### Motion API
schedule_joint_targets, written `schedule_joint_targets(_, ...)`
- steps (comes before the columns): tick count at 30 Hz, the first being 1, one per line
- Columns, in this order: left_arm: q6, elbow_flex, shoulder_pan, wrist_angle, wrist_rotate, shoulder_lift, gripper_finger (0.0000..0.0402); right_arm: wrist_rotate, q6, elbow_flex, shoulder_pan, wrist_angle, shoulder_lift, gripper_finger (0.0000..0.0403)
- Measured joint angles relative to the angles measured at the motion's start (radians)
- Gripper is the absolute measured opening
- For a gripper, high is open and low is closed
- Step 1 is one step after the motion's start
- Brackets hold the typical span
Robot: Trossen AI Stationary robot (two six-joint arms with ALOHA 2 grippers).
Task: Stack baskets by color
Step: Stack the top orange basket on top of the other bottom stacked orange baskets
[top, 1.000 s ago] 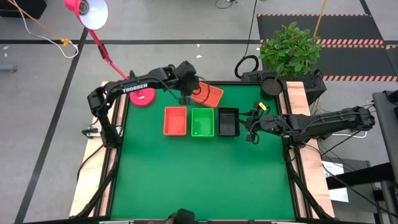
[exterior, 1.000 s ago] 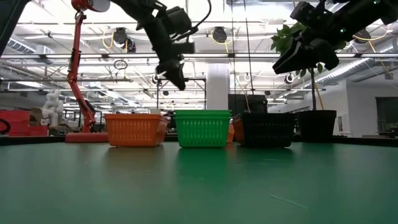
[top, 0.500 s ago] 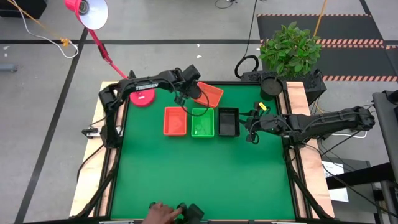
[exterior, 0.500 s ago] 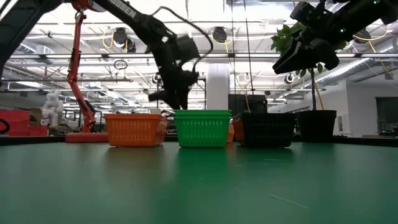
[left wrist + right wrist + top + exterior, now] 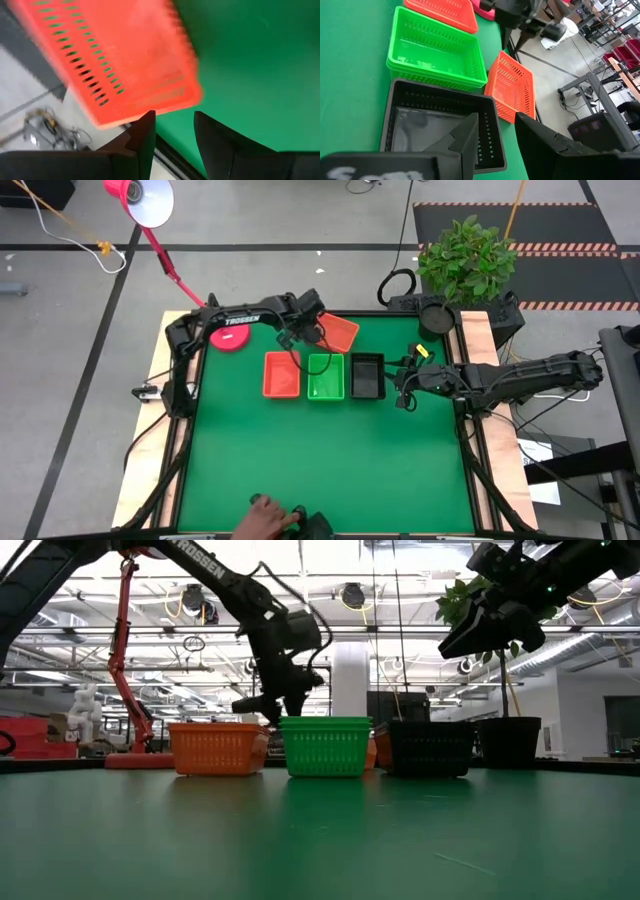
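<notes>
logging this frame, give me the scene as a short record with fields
orange stack: orange basket, at the row's left end
green stack: green basket, middle of the row
black stack: black basket, at the row's right end
loose basket: tilted orange basket, behind the row near the table's far edge
left gripper: open, empty, by the tilted orange basket
right gripper: open, empty, raised beside the black basket

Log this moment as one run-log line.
left gripper: open, beside tilted loose orange basket | right gripper: open, waiting near black stack | orange stack, green stack: in row
</notes>
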Motion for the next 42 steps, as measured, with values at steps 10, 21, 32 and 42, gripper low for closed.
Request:
schedule_joint_targets(10, 0.258, -0.001, -0.003, 0.051, -0.013, 0.052, 0.0136, 0.000, 0.000, 0.000, 0.000, -0.006, 0.000, 0.0125)
schedule_joint_targets(21, 0.276, -0.001, 0.002, 0.059, -0.018, 0.050, 0.0058, 0.002, 0.000, 0.000, 0.000, -0.019, 0.000, 0.0125)
schedule_joint_targets(32, 0.241, -0.001, -0.044, 0.053, -0.102, 0.043, 0.0020, 0.003, 0.000, 0.000, 0.000, -0.018, 0.000, 0.0125)
schedule_joint_targets(42, -0.081, -0.001, -0.109, -0.009, -0.172, -0.087, 0.0008, 0.004, -0.003, 0.000, 0.000, -0.018, 0.000, 0.0125)
